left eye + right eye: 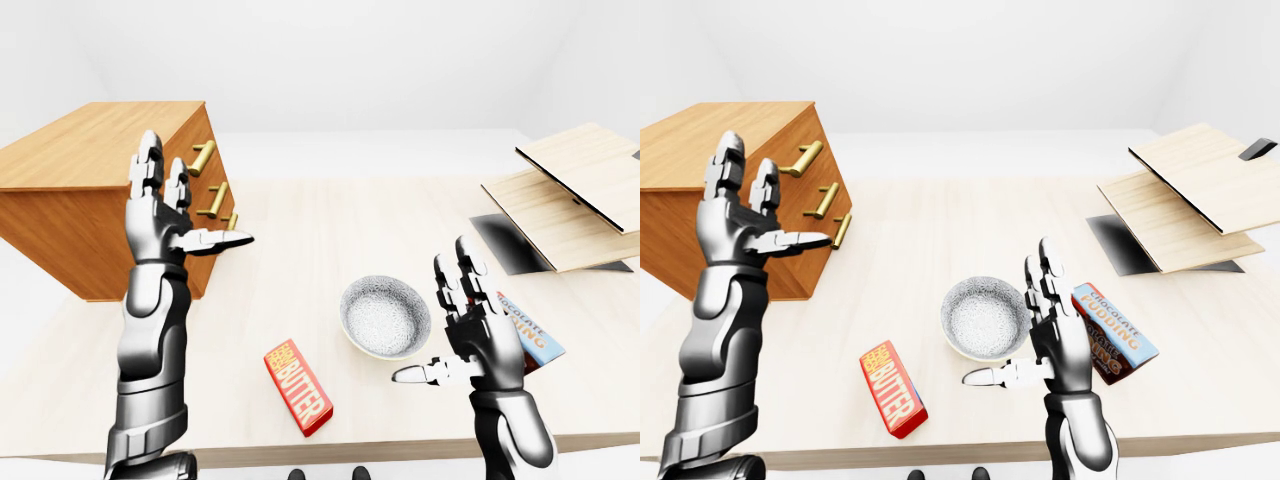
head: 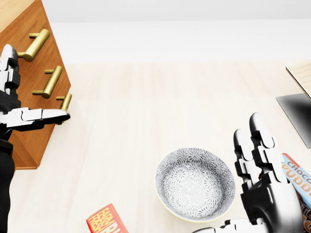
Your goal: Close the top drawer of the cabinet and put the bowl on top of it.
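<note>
Left hand (image 1: 165, 222): I have it raised high at the left of the left-eye view, palm open.
Left fingers (image 1: 148, 172): two stand straight up, slightly spread; the thumb (image 1: 215, 240) sticks out level toward the view's right, gripping nothing.
Left forearm (image 1: 155, 350): near vertical, rising from the bottom edge.
Right hand (image 1: 482, 345): lower, at the bottom right, likewise open and empty.
Right fingers (image 1: 468, 268): upright, a little apart; its thumb (image 1: 418, 374) points toward the view's left.
Right forearm (image 1: 510, 440): only a short stretch shows, coming up from the bottom edge.
</note>
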### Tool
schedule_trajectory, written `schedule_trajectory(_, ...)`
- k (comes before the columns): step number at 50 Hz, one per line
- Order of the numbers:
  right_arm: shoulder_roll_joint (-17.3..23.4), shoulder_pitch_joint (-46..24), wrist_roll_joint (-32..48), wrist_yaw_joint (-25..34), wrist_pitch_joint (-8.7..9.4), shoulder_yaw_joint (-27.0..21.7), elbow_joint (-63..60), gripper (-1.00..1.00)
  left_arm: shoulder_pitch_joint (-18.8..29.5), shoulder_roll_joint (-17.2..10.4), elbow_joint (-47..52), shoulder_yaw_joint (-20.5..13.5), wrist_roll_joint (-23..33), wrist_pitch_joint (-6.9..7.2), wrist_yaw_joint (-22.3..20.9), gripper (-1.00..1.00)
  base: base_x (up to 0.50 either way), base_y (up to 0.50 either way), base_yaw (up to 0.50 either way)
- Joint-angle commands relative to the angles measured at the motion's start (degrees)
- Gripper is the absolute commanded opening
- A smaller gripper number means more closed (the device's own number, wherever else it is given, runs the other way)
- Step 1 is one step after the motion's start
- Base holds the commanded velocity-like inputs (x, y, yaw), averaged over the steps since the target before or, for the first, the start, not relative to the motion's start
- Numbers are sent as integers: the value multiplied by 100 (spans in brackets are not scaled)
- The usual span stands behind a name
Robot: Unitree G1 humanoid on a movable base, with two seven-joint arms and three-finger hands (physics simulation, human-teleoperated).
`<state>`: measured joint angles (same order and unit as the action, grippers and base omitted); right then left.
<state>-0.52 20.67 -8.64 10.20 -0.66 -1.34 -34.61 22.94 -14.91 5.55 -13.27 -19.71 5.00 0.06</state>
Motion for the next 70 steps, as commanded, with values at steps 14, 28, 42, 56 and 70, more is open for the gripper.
schedule_trajectory(14, -11, -23, -47, 21, 61, -72, -50, 100, -2139, 1148, 3154, 1263, 1575, 0, -568, 100, 0, 0, 0)
schedule_trajectory(28, -70, 6, -168, 124, 184, -284, -276, 100, -3083, 1354, 3684, 2458, 2493, 0, -587, 100, 0, 0, 0)
schedule_trajectory(42, -146, 148, -430, 452, 555, -549, -686, 100, -3372, 1233, 3728, 3195, 3462, 0, -98, 100, 0, 0, 0)
schedule_trajectory(56, -288, 87, -552, 688, 566, -940, -915, 100, -3316, 1265, 3767, 3975, 5169, 0, 635, 100, 0, 0, 0)
schedule_trajectory(70, -446, 83, -761, 764, 566, -1341, -1136, 100, -3529, 1190, 3437, 4955, 6628, 0, 1500, 100, 0, 0, 0)
